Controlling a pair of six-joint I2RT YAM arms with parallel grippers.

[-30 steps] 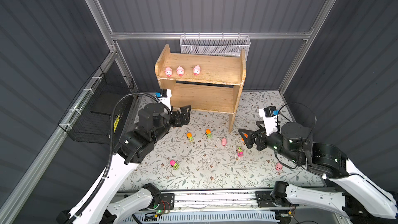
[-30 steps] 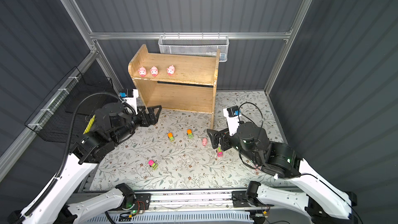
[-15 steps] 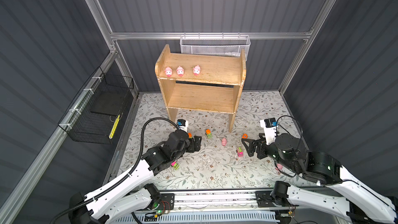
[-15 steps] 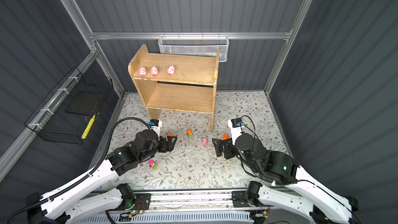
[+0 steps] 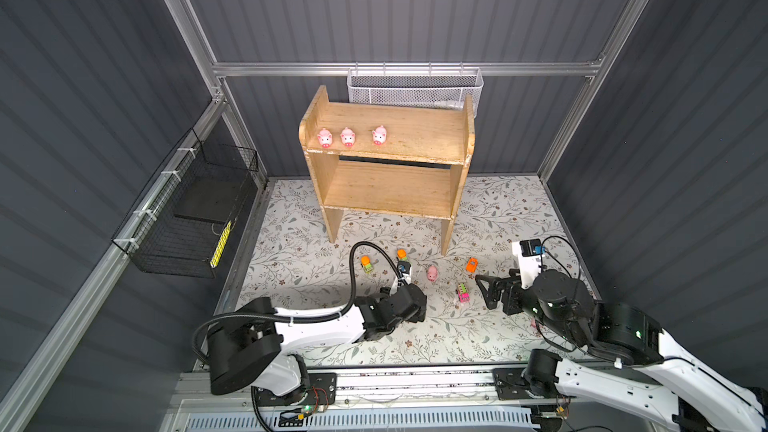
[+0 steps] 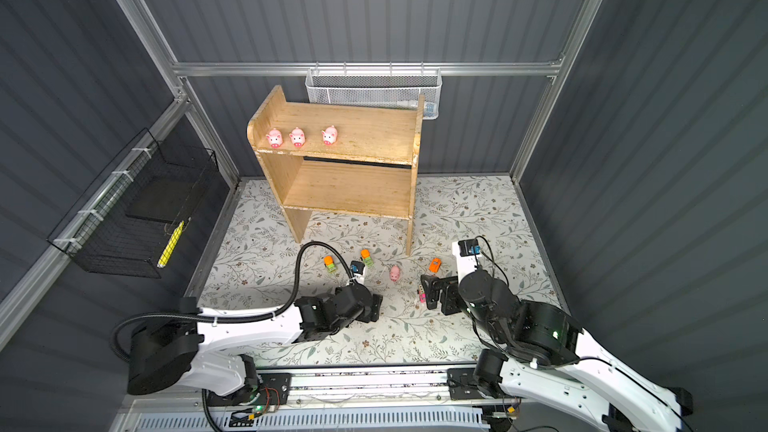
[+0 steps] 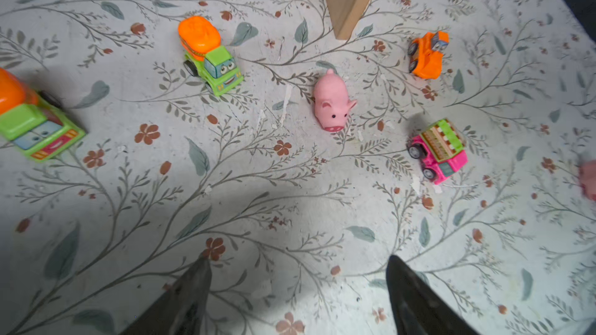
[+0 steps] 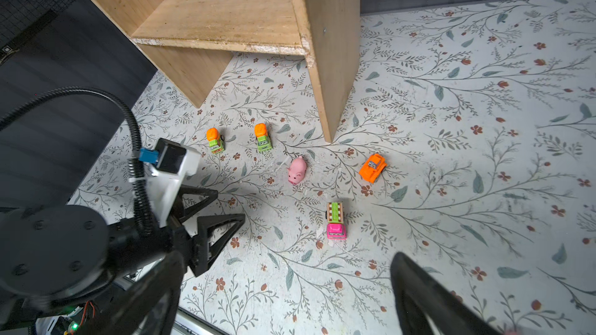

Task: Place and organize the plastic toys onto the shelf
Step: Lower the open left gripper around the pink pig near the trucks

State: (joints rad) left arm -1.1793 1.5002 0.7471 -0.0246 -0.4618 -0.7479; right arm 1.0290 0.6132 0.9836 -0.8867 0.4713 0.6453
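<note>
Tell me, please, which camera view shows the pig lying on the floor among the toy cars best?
Left wrist view: the pig is large, sharp and unblocked, eyes, ears and snout clear. The right wrist view shows it whole but smaller; in both top views it is a tiny pink spot.

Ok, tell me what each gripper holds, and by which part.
Nothing: the left gripper and right gripper are both open and empty.

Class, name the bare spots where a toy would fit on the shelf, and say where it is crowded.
Free: the whole lower board of the shelf, and its upper board right of the three pigs. Crowded: that board's left end.
</note>
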